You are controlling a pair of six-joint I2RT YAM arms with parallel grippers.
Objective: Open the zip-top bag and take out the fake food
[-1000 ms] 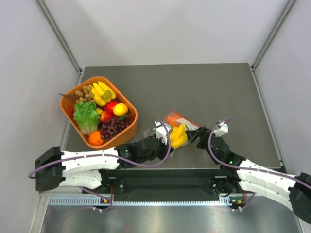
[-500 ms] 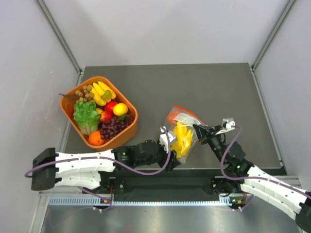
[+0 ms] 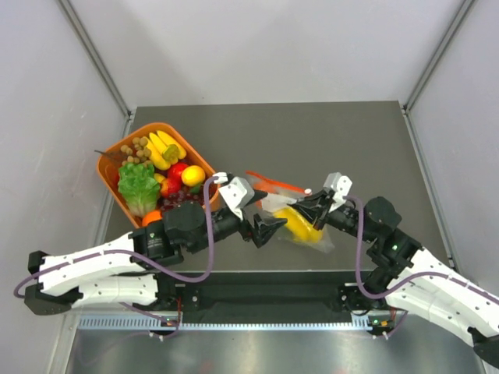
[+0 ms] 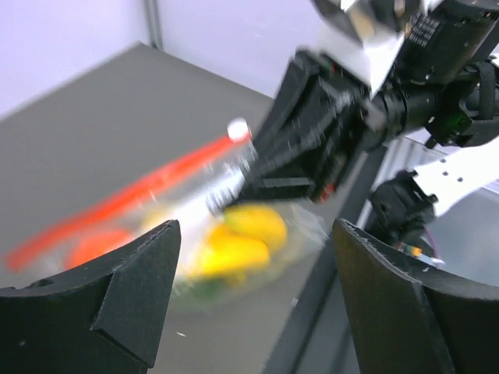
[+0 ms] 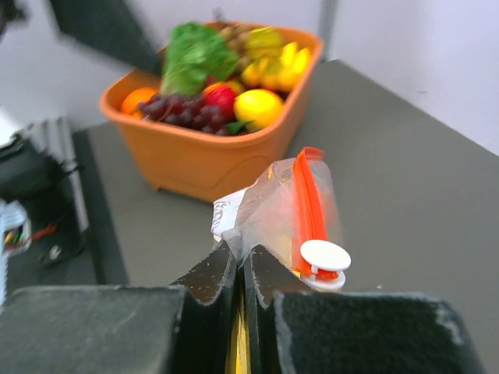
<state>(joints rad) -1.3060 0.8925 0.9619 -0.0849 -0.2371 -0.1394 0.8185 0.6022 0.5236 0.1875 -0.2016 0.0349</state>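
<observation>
The zip-top bag (image 3: 284, 204) is clear, with an orange-red zip strip (image 5: 310, 201) and a white slider (image 5: 325, 258). My right gripper (image 5: 243, 263) is shut on the plastic just beside the slider, and in the top view this right gripper (image 3: 306, 209) holds the bag over the table's near middle. The fake food shows through the plastic: a yellow banana bunch (image 4: 234, 243) and an orange-red fruit (image 4: 97, 246), blurred. My left gripper (image 3: 269, 227) stands open just left of the bag, its fingers (image 4: 129, 292) wide apart and holding nothing.
An orange basket (image 3: 207, 168) full of toy fruit, lettuce and grapes stands at the left, close behind my left arm. The basket (image 5: 204, 160) also lies straight ahead of my right gripper. The table's near edge runs just below the bag.
My left gripper has opened, let go of the bag and risen. My right gripper has shut on the bag near its zip and now carries it alone.
</observation>
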